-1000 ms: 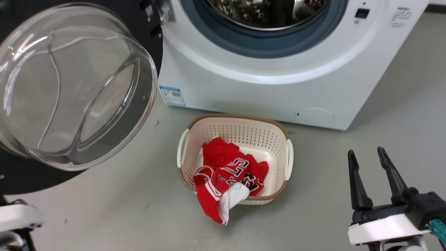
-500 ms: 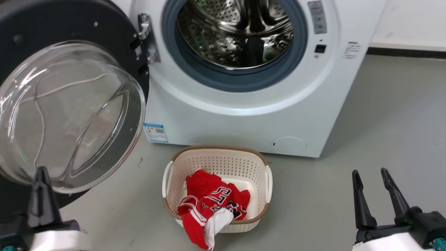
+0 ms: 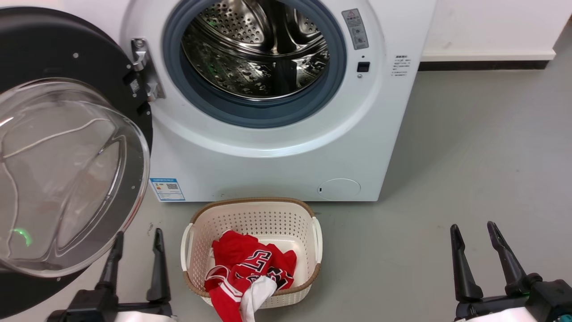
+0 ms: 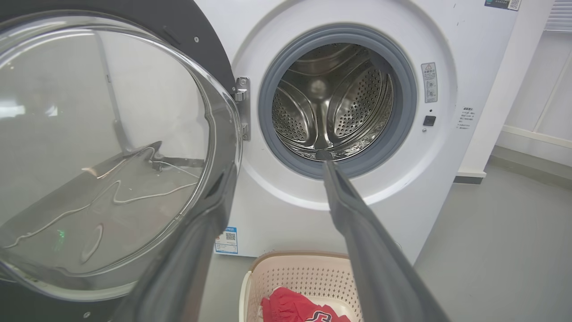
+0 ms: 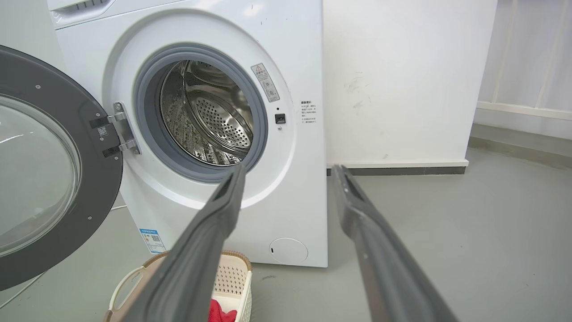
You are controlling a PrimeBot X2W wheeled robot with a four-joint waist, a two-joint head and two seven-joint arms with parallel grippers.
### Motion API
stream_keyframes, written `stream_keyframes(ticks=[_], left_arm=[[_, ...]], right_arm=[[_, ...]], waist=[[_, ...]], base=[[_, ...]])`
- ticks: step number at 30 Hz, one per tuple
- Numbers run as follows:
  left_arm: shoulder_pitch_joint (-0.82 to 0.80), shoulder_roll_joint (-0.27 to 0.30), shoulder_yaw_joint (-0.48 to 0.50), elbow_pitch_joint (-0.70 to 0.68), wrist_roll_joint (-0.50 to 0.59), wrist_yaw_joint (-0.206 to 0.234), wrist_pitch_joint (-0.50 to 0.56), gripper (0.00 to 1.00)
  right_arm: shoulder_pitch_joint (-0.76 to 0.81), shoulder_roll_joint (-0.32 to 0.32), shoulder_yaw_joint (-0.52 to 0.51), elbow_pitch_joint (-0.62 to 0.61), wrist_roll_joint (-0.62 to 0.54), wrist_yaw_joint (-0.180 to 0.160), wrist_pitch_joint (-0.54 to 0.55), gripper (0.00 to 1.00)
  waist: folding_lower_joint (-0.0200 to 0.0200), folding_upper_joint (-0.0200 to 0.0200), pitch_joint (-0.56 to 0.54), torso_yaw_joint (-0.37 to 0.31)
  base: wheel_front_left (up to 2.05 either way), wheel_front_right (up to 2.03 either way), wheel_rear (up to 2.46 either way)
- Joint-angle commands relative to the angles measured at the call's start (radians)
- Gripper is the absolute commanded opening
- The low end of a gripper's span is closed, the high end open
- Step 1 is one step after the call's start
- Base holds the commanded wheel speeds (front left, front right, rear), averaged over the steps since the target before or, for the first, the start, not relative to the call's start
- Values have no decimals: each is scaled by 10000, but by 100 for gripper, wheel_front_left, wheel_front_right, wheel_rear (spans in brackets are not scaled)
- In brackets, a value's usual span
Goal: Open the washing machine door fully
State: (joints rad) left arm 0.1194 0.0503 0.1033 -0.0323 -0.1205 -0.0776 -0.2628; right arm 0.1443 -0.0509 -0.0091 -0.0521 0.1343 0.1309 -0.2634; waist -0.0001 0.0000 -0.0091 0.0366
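Observation:
The washing machine door is swung out to the left of the white machine, its black rim and bulging glass bowl facing me, hanging on the metal hinge. The grey-gasketed opening with the steel drum is uncovered. My left gripper is open, low on the floor side just right of the door's lower edge and apart from it. In the left wrist view the left gripper points at the drum, with the door to its left. My right gripper stands open at the lower right, holding nothing, and the right gripper is well clear of the door.
A cream perforated basket holding a red and white jersey sits on the grey floor directly before the machine. A white wall with a dark skirting runs behind at the right. Open floor lies to the right.
The head camera has shifted, so more of the machine and drum shows. My left gripper has come up into the lower left; both open fingers show beside the door's lower edge.

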Motion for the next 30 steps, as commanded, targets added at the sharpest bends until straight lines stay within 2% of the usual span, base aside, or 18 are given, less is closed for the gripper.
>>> stream_keyframes(ticks=[1,7,13,20,21,26,30], left_arm=[[128,3,-264,-43,-78,121,-30,100],[267,4,-612,-95,-73,325,-30,100],[280,3,-578,-89,526,553,-28,100],[151,1,-521,-26,656,604,-30,100],[200,-2,-532,-24,629,611,-2,0],[312,-27,-582,454,581,600,66,0],[140,-25,-530,610,-286,536,288,0]], right_arm=[[76,14,-16,-84,47,-5,-20,100],[151,14,-24,-198,-11,-3,-20,100],[198,14,2,-244,-48,-3,-18,100],[156,14,-20,-244,-38,-5,-18,100],[80,0,-14,-202,-20,2,2,0],[107,1,23,246,32,2,41,0],[1,-51,40,343,920,2,181,0]], waist=[[1,0,65,-172],[1,0,125,-395],[1,0,186,-552],[1,0,213,-540],[1,0,214,-541],[1,0,214,-537],[1,0,211,-531]], base=[[0,0,0],[0,0,0],[0,0,0],[0,0,0],[0,0,0],[0,0,0],[0,0,0]])
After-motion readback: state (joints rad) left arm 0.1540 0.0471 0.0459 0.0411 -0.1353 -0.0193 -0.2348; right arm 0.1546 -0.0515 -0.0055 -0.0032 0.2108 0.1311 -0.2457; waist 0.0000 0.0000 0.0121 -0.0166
